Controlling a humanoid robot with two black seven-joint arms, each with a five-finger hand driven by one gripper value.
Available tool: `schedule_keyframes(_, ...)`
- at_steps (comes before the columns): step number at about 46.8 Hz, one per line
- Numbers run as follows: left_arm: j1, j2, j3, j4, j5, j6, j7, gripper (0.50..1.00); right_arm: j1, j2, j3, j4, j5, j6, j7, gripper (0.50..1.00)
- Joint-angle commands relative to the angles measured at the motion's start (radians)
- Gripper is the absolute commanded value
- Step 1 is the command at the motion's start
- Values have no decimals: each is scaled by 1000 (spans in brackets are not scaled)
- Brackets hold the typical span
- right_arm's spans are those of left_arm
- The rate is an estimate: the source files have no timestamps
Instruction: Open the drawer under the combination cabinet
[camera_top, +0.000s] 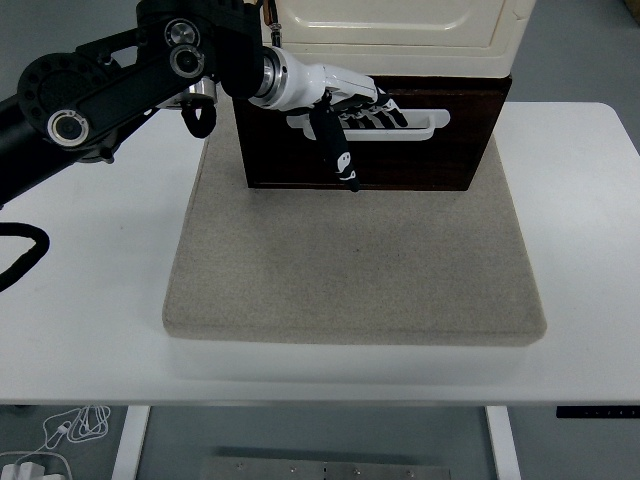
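Note:
A cream cabinet (400, 35) stands at the back on a dark brown drawer (440, 165) that has a long white handle (425, 126). The drawer front sits level with the cabinet's front. My left hand (358, 108) comes in from the upper left, its fingers (375, 112) curled into the left half of the handle. The black thumb (340, 155) points down over the drawer face. My right arm does not show.
The cabinet rests on a grey felt mat (350, 270) that covers the middle of the white table (590, 220). My left arm's black links (110, 85) hang over the table's left rear. A black cable loop (20, 255) lies at the left edge.

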Motion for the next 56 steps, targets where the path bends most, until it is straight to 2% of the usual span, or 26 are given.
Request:
schedule_keyframes(1, 0, 0, -1, -3, -3, -5, 0, 1000, 0, 0, 0, 0, 0, 1, 0, 928)
schedule_keyframes(25, -8, 0, -3, -6, -25, -36, -2, 1000, 0, 0, 0, 0, 0, 1, 0, 928)
schedule_keyframes(36, -8, 5, -12, -7, -26, -68, 0, 1000, 0, 0, 0, 0, 0, 1, 0, 928)
schedule_keyframes(56, -9, 8, -15, -10, -55, -68, 0, 1000, 0, 0, 0, 0, 0, 1, 0, 928)
